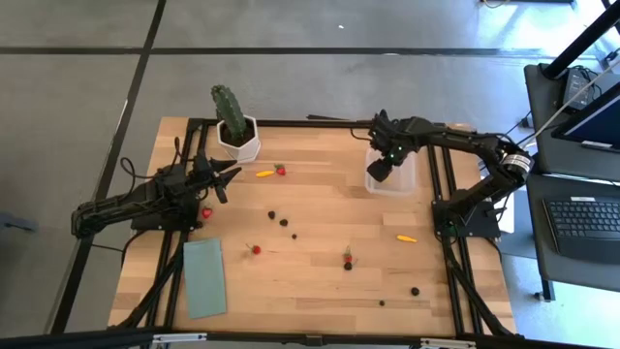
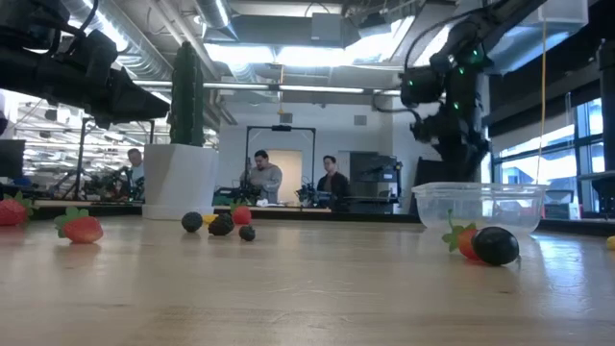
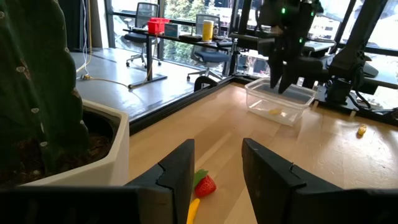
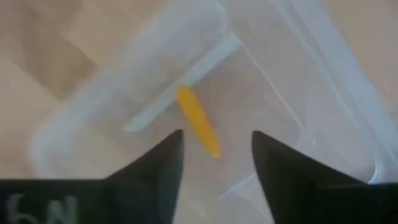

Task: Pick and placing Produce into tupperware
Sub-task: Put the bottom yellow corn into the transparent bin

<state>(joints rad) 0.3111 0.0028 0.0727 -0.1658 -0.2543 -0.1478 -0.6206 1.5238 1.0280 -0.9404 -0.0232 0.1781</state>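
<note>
Right gripper (image 4: pixel 214 162) poised directly over the tupperware (image 1: pixel 392 177), fingers parted with a clear gap between them, holding nothing. Below that gap, loose on the clear floor of the container, a yellow-orange piece (image 4: pixel 198 121), seen in the left wrist view only as a small yellow blur through the wall; not possible to say from the right wrist view whether its lower end touches a finger. Long axis of that piece across the container floor, roughly lined up with one wall.

Left gripper (image 3: pixel 217 180) high over the surface (image 1: pixel 320 223) just beside the white pot (image 1: pixel 239 142) and its cactus (image 1: pixel 229 105), fingers apart and empty (no contact with anything visible). Ahead of it a red strawberry piece (image 3: pixel 204 185) and, partly hidden behind a finger, a yellow piece (image 3: pixel 193 210) cut off at the frame edge.

Tupperware upright, lidless, near the far right edge of the surface. Remaining produce scattered: red piece (image 1: pixel 206 212) beside the left arm, dark berries (image 1: pixel 284 222) mid-surface, another red piece (image 1: pixel 256 249), an orange piece (image 1: pixel 407 237) lying roughly crosswise, more dark berries (image 1: pixel 415 290) toward the near edge. Green pad (image 1: pixel 204 277) flat at the near left. Small dark specks hard to identify from above. People in the room behind, blurred.
</note>
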